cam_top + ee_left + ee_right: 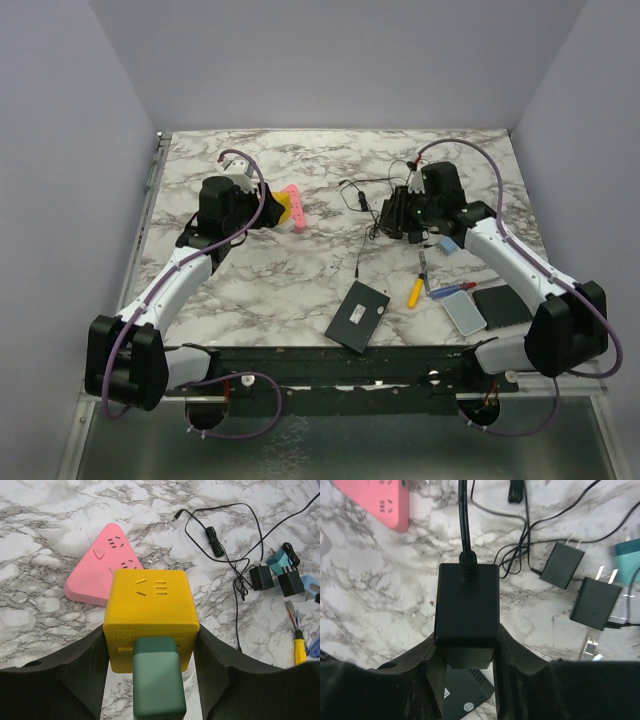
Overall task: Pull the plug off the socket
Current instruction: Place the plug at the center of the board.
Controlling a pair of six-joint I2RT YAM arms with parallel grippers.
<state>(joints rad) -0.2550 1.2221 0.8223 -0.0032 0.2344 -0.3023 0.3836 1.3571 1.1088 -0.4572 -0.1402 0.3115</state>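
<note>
Presently on hand, item by item.

- The yellow cube socket [150, 612] is held up left of centre above the desk [300, 290]. The left gripper [151, 650] clamps it across two opposite side faces, pads flat against it. By my reading this grip anchors the block so that something can be drawn out of it.
- The green plug [157, 680] is seated in the cube's near face, pointing back toward the wrist between the fingers. It is not yet out.
- The pink triangular socket block [97, 567] lies just behind the cube on its far-left side. Nothing is plugged into the face that shows.
- The right gripper [466, 650] is well to the right of the cube, pinching a black adapter [466, 602] by its sides. Its cable [464, 520] runs off toward the far edge. The adapter is in no socket (its prong end is hidden, but it hangs clear of the desk).
- The loose black adapters [562, 565] lie right of the held one, prongs bare.
- Judgement: the green plug is what remains to pull. The right arm would probably need to free itself of its load first.
</note>
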